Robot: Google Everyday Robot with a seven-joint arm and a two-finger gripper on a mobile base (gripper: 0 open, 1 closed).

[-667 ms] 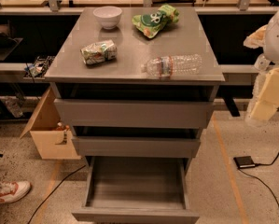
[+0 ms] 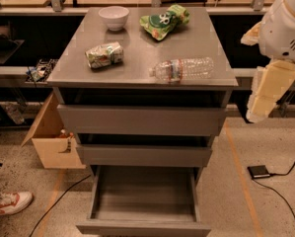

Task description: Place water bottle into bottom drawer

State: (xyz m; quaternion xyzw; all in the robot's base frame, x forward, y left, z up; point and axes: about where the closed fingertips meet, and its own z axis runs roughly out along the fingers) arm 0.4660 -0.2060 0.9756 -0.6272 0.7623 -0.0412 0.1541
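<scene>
The grey cabinet (image 2: 186,43) fills the middle of the view, its flat top carrying several items; its two upper drawers (image 2: 142,121) sit nearly closed, while the bottom drawer (image 2: 144,196) is pulled well out with its bare grey floor showing. The white robot arm (image 2: 285,28) enters at the upper right; the cream gripper (image 2: 263,98) hangs below it, off the cabinet's right edge and apart from everything; whether it is wide or narrow I cannot tell. A cardboard box (image 2: 53,142) stands on the floor left of the cabinet. The water bottle (image 2: 184,69) lies on its side near the top's front right edge, cap pointing left; a green bag (image 2: 164,21) lies at the back; a green-white can (image 2: 104,55) lies to the left; a white bowl (image 2: 113,17) stands at the back left.
</scene>
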